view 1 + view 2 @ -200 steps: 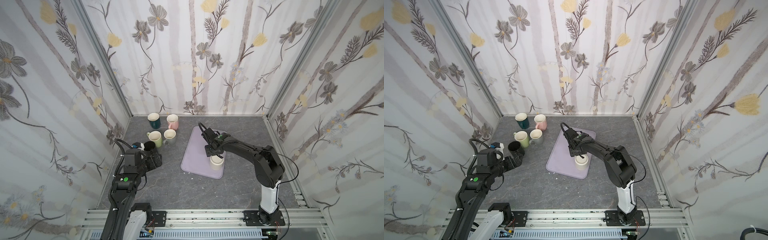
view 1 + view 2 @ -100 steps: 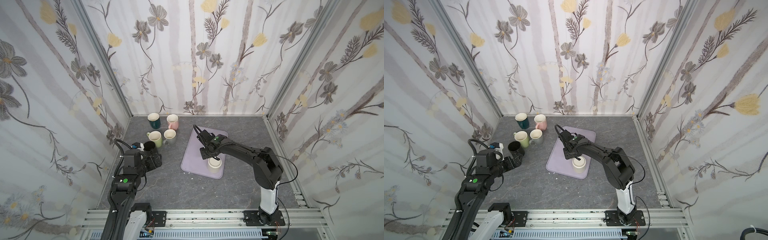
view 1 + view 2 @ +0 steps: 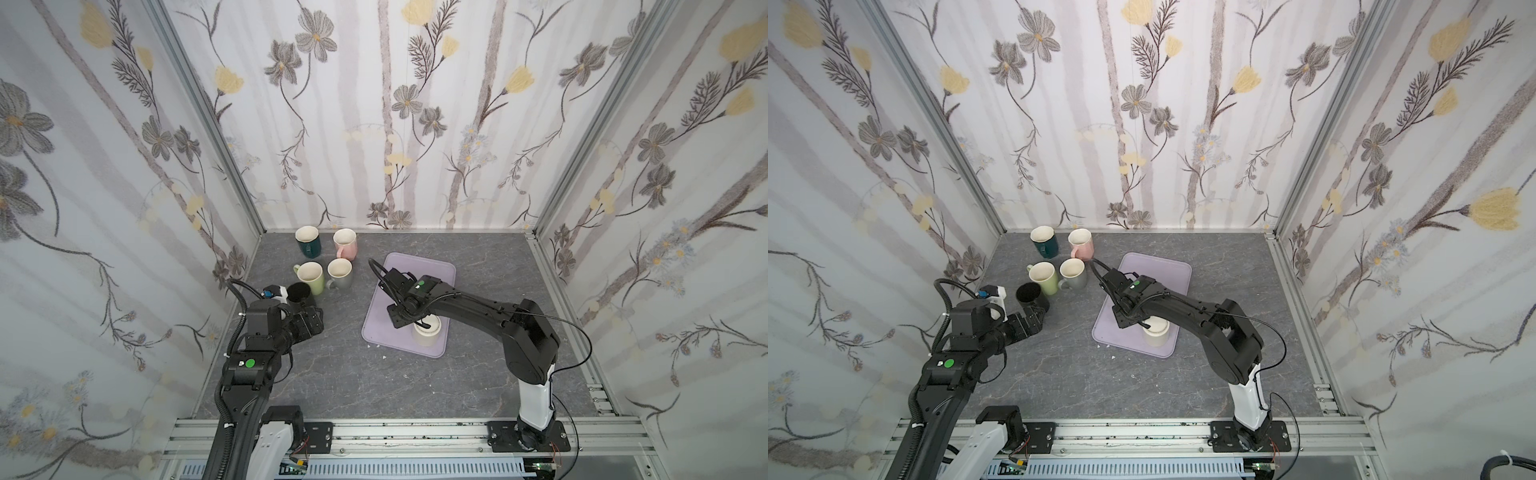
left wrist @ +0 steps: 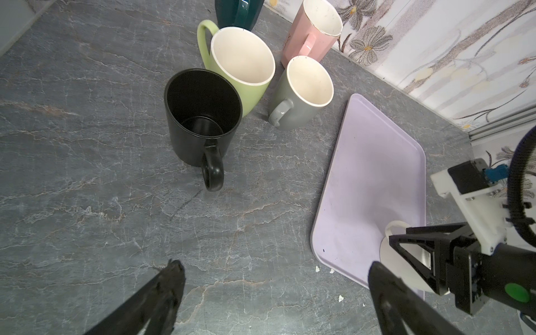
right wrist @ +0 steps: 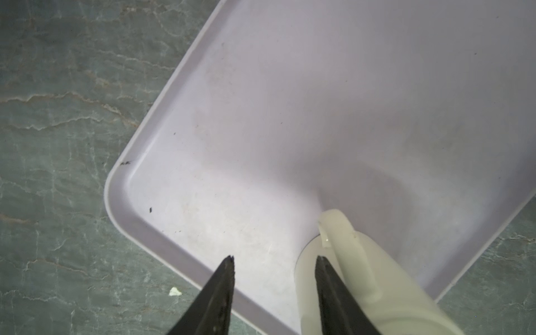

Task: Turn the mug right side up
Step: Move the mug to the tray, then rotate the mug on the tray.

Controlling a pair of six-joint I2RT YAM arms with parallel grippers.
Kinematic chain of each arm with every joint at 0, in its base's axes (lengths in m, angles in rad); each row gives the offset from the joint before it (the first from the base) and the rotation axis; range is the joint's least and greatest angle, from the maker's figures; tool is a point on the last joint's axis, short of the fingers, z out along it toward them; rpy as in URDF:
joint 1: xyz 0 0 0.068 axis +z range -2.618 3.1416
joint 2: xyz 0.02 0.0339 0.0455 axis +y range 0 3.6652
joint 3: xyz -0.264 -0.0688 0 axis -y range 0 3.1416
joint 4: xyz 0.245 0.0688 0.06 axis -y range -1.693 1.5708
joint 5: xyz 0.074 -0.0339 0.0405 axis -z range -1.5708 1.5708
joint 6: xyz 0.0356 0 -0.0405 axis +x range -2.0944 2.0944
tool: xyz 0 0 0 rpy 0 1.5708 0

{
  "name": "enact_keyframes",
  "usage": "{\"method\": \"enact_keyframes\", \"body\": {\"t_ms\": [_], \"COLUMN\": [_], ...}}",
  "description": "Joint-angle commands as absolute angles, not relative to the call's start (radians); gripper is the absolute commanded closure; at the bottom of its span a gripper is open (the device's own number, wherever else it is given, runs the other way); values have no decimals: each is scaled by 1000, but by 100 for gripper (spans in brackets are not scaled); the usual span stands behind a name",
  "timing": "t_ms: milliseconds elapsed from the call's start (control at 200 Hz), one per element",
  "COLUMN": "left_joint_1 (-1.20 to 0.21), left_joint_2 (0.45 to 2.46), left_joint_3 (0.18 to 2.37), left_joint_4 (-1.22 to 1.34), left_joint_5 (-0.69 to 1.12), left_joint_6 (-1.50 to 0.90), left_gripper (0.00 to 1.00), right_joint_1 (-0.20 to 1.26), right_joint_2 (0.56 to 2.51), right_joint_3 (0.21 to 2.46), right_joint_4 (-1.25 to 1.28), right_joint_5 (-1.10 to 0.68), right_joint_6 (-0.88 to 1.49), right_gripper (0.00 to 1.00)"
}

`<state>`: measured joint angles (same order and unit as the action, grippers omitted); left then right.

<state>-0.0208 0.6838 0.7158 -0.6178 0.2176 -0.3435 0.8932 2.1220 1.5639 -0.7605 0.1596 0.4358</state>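
While our right hand (image 5: 275,258) has moved sideways and down beside the cream mug (image 3: 427,332), its fingers come closer together but pinch nothing. The mug still looks upside down on the purple tray (image 3: 419,270), not grasped. Our left hand (image 4: 274,263) stays spread wide, idle.

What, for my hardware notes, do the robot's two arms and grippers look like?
The left arm and right arm are black, each with a white lowest section, a green dot and a ribbed black cable looping at the wrist. Each wrist carries a white mount with a blue plug. The left gripper and right gripper have slim black fingers tapering to points.
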Motion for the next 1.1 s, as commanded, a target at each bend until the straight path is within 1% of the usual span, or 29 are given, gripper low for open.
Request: {"method": "enact_keyframes", "body": {"t_ms": [0, 120, 450, 560, 689, 759, 1094], "left_joint_1": [-21, -20, -20, -20, -21, -20, -21], "left_joint_2": [681, 680, 671, 668, 669, 669, 663], "left_joint_3": [715, 714, 713, 713, 713, 713, 713], "left_joint_4": [-594, -594, -595, -595, -592, -590, -588], "left_joint_5": [212, 212, 213, 213, 217, 219, 220], "left_joint_6": [-345, -345, -345, -345, -346, -345, -345], "left_gripper": [0, 0, 0, 0, 0, 0, 0], "right_joint_1": [906, 917, 904, 887, 858, 848, 845], "right_joint_2": [2113, 2102, 2112, 2117, 2124, 2129, 2181], "right_joint_3": [1569, 1568, 1647, 1655, 1657, 1657, 1673], "right_joint_4": [-785, -787, -832, -854, -869, -876, -897], "right_joint_5": [205, 212, 258, 282, 275, 261, 200], "right_joint_6": [446, 454, 431, 425, 405, 395, 376], "right_gripper": [54, 56, 54, 50, 48, 45, 42]}}
